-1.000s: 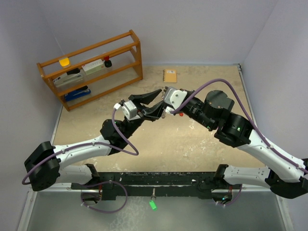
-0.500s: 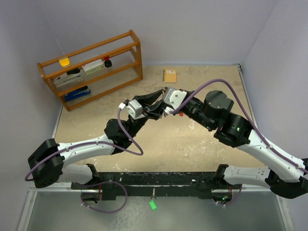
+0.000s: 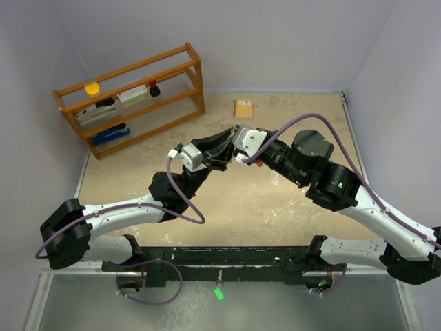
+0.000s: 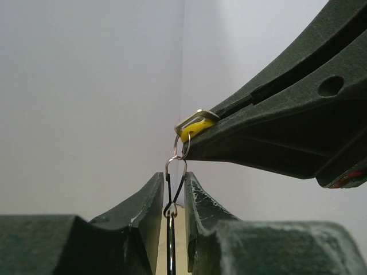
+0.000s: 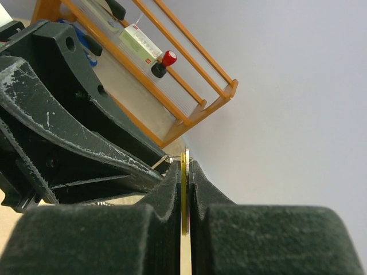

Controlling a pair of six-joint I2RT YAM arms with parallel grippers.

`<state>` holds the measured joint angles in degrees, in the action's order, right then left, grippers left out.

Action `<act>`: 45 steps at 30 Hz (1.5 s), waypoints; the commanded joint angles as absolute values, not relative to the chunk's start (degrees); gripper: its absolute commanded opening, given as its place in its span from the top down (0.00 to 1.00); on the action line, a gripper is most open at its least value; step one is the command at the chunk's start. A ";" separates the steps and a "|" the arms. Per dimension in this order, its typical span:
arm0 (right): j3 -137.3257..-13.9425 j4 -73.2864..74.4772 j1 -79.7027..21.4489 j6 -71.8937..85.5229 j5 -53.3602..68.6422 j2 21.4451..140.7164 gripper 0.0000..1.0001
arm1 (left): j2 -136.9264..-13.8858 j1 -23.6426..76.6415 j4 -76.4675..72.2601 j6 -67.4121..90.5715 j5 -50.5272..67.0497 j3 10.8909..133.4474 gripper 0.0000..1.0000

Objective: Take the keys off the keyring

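Lavender walls back a beige table [image 3: 275, 207], with an orange wooden rack [image 3: 131, 96] and a small orange notebook [image 3: 242, 109] at its rear. Above the middle, the right gripper [image 5: 184, 166] pinches a yellow-headed key [image 4: 195, 125]. The thin silver wire keyring [image 4: 170, 240] hangs below it, between the nearly closed fingers of the left gripper [image 4: 174, 183]; whether they touch it is unclear.

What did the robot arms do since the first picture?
The left gripper barely moved, and its wide-open fingers squeezed in around the wire loop hanging from the yellow key. I can't tell if they pinch it yet. The right gripper stayed shut on that key. The wooden rack and the notebook did not move.
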<state>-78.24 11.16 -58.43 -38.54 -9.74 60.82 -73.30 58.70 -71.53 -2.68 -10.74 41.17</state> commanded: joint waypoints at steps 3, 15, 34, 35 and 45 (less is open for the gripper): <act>-78.06 5.94 -58.27 -38.17 -10.90 60.04 1.00 | -72.52 59.37 -73.71 -3.23 -11.92 41.82 0.86; -78.51 5.86 -58.27 -38.35 -11.34 59.93 1.00 | -70.96 59.80 -68.43 -4.38 -10.84 40.42 0.83; -78.34 6.15 -58.27 -38.04 -11.06 59.99 1.00 | -71.63 59.93 -74.98 -4.78 -11.34 40.15 0.75; -78.39 6.15 -58.27 -38.04 -11.15 60.02 1.00 | -71.72 59.90 -74.60 -4.93 -11.34 40.46 0.75; -78.61 6.39 -58.28 -38.15 -10.99 60.37 1.00 | -72.84 59.94 -74.03 -5.22 -11.25 41.67 0.76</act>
